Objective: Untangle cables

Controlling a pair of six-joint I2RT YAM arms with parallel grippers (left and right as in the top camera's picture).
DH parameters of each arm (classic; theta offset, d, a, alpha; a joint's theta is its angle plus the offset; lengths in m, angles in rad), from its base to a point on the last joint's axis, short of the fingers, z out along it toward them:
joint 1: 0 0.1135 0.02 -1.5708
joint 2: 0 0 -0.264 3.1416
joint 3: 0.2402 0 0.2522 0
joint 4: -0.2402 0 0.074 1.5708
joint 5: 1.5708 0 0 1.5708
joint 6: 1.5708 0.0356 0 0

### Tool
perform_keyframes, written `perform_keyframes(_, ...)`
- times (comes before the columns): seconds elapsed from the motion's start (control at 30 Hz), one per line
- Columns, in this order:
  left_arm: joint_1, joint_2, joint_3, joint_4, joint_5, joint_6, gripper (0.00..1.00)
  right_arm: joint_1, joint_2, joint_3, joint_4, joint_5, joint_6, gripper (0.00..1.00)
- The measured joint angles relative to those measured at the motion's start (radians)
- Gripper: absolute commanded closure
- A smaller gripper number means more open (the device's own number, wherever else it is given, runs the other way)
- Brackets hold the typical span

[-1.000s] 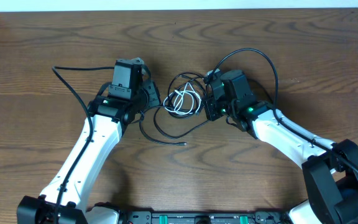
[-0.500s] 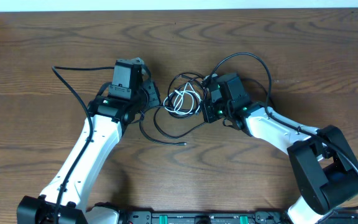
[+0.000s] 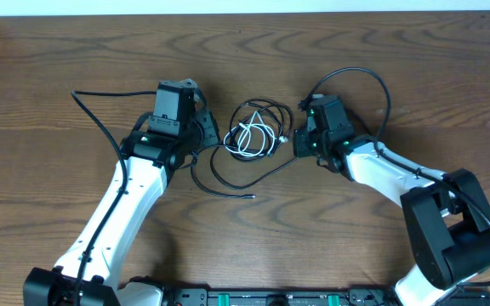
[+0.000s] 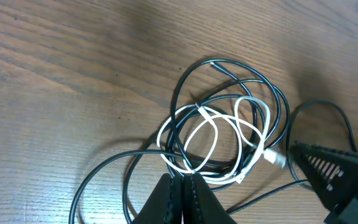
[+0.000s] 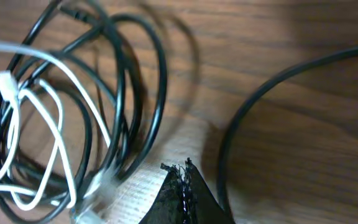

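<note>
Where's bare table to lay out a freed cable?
Free: the far strip of table beyond the cables; the near middle between left arm and right arm, below the loose black end. Crowded: the gap between left gripper and right gripper, filled by the cables.

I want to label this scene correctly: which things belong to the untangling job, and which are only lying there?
Belong to the job: black cables, white cable, left gripper and right gripper, both shut.
Only there: the arms' own thick black wires, wooden table.
</note>
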Motion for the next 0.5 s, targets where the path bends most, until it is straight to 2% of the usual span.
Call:
perform_keyframes(0.23,0.0,0.0,0.0,-0.003,0.0,0.0,0.91,-0.002,-0.016,0.0,0.027,-0.074,0.029,0.99)
perform_keyframes(0.5,0.0,0.0,0.0,-0.011,0.0,0.0,0.91,-0.002,-0.183,0.002,0.141,-0.177,0.048,0.99)
